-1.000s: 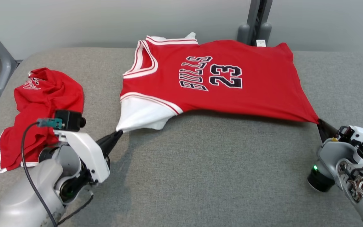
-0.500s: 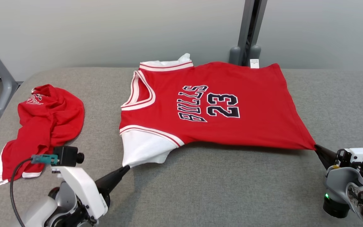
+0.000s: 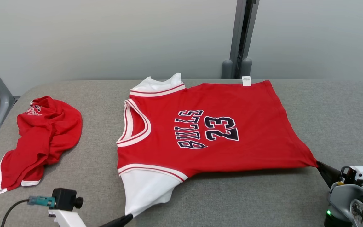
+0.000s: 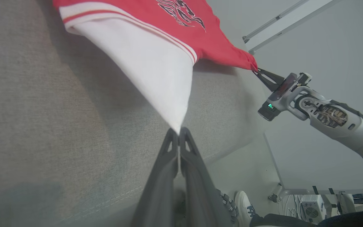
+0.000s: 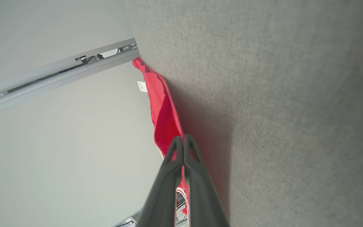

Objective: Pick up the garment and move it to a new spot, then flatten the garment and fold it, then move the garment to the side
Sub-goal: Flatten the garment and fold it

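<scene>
Head view: flattening step, we hold the Bulls jersey [image 3: 250, 126] stretched, left gripper [image 3: 127, 216] pinching its white sleeve tip, right gripper [image 3: 319, 164] clamped on a hem corner; next, we judge: lower, release, fold.

The red jersey [image 3: 219, 104] carries "BULLS" and "23" in black, white-edged characters. Print on its white tag [image 3: 246, 81] and lettering on the crumpled red garment [image 3: 39, 138] are unreadable.
</scene>
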Controlling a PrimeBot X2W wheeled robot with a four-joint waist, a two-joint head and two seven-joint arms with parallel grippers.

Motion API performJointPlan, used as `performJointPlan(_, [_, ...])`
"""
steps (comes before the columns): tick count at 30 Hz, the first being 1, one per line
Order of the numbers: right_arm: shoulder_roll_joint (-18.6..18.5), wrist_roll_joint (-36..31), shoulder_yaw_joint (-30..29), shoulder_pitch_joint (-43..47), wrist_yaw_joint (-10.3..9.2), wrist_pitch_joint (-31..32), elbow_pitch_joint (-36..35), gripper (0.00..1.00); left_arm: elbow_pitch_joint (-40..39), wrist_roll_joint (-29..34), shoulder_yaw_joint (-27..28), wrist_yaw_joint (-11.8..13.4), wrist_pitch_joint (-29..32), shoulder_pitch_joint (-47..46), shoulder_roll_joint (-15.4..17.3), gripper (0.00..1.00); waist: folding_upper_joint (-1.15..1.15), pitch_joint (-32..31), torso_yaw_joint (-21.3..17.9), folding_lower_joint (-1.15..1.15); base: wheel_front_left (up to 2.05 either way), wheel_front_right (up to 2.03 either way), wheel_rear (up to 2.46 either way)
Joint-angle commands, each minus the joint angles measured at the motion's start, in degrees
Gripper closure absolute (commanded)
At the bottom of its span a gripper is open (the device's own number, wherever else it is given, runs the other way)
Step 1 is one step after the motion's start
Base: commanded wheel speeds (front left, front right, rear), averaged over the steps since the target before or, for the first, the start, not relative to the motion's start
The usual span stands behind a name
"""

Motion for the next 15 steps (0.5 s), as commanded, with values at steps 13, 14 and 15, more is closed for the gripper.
performJointPlan(13, [-3.3, 12.7, -2.8, 4.7, 0.1, 1.3, -1.5, 1.0, -7.3, -2.0, 0.6, 0.9, -1.7, 5.9, 4.9, 1.0, 0.0, 0.3, -1.0, 0.0, 0.0, 0.0, 0.0])
performJointPlan(14, [-3.4, 12.7, -2.7, 5.1, 0.1, 1.2, -2.2, 1.0, -7.8, -2.2, 0.8, 0.9, -1.8, 6.2, 5.1, 1.0, 0.0, 0.4, -1.2, 0.0, 0.0, 0.0, 0.0])
performJointPlan(15, [-3.5, 12.7, -2.4, 5.5, 0.1, 1.0, -3.0, 1.0, -8.4, -2.3, 0.9, 0.9, -1.9, 6.4, 5.3, 1.0, 0.0, 0.5, -1.3, 0.0, 0.0, 0.0, 0.0])
